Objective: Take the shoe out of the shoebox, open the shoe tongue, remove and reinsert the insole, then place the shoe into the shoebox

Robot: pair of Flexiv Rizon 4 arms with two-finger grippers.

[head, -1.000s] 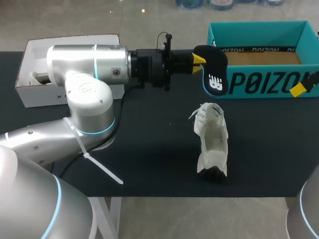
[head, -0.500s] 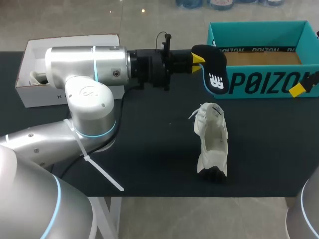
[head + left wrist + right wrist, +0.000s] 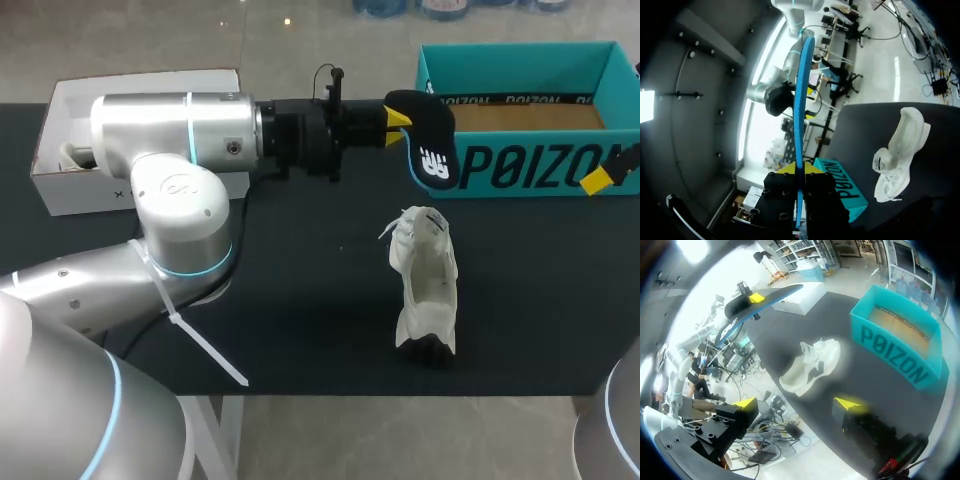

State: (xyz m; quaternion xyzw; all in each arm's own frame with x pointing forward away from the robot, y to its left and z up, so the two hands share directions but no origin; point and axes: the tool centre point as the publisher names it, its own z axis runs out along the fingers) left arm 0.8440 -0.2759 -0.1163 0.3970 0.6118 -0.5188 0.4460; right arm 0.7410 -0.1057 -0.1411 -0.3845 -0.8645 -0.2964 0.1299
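Our left fingers (image 3: 398,119) pinch the insole (image 3: 432,150), which juts straight ahead of them at the shoebox (image 3: 520,172) corner. The shoe (image 3: 425,285) lies on the table (image 3: 300,300), lengthwise near-to-far. Our right fingers (image 3: 598,180) gape, empty. The insole has edged slightly left.

The flat black bench (image 3: 300,300) has three things on it. A soft white shoe (image 3: 425,290) sits to the right of the middle, close to the front edge. An open blue-green cardboard box (image 3: 520,172) stands at the back on the right, apart from the shoe. An open white cardboard box (image 3: 75,190) sits at the back left corner.
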